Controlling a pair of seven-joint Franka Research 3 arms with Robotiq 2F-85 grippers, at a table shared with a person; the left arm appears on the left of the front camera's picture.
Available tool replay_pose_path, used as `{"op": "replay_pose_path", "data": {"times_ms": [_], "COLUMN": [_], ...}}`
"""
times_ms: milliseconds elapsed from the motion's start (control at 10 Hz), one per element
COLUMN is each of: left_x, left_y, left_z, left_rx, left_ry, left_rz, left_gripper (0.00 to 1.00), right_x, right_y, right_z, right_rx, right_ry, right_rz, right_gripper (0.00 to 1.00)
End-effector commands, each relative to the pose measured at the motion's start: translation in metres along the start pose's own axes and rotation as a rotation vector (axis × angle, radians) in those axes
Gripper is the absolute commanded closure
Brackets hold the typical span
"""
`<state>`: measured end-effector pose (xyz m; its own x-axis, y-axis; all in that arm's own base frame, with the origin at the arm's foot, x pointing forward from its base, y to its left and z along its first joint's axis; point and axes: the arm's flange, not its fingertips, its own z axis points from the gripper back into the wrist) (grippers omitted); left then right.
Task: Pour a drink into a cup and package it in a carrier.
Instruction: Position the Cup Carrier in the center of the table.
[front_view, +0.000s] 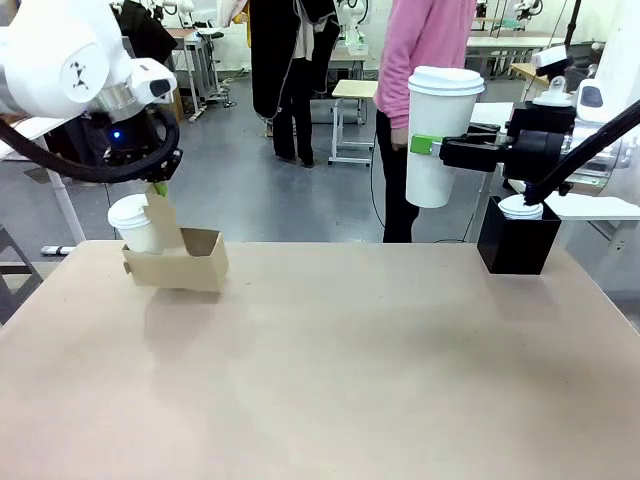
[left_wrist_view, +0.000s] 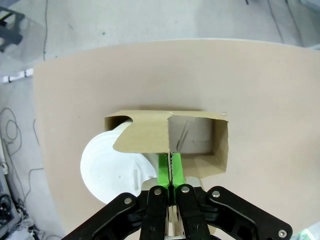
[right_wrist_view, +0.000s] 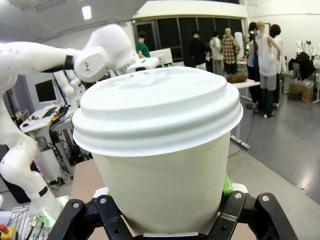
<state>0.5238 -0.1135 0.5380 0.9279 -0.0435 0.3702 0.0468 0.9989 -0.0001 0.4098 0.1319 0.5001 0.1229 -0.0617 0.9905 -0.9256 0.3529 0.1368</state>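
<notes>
Left gripper (left_wrist_view: 171, 170) pinches the tilted carrier's (front_view: 190, 266) handle panel near the table's (front_view: 350, 380) far left corner; the panel half hides a lidded cup (front_view: 133, 222). Right gripper (front_view: 428, 147) clamps a second cup (front_view: 437, 110), a green fingertip showing against its side.

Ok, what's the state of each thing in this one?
carrier: gripped by its handle panel in the left gripper, tilted; one pocket empty.
cup in carrier: lidded, seated in a pocket.
second cup: lidded, upright, held in the air by the right gripper.
black box: white lid on top.
</notes>
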Motion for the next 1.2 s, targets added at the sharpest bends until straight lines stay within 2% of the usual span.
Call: {"op": "replay_pose_path", "data": {"times_ms": [0, 200, 400, 700, 1100], "left_x": [-0.006, -0.019, -0.037, -0.067, -0.094], "left_y": [-0.043, -0.097, -0.148, -0.211, -0.265], "left_z": [0.033, 0.055, 0.056, 0.035, 0.0], "left_rx": [0.05, 0.049, 0.054, 0.038, 0.077], "left_ry": [-0.005, 0.004, 0.01, 0.029, 0.059], "left_rz": [0.027, 0.052, 0.077, 0.125, 0.102], "left_gripper": [0.98, 0.98, 0.98, 0.98, 0.98], "right_x": [0.001, 0.001, 0.001, 0.001, 0.001], "right_y": [0.002, 0.002, 0.002, 0.002, 0.002], "right_z": [-0.002, -0.002, -0.002, -0.002, -0.002], "right_rx": [0.003, 0.003, 0.003, 0.003, 0.003], "right_ry": [-0.011, -0.011, -0.011, -0.011, -0.011], "right_rz": [0.008, 0.008, 0.008, 0.008, 0.008], "right_gripper": [0.2, 0.2, 0.2, 0.2, 0.2]}}
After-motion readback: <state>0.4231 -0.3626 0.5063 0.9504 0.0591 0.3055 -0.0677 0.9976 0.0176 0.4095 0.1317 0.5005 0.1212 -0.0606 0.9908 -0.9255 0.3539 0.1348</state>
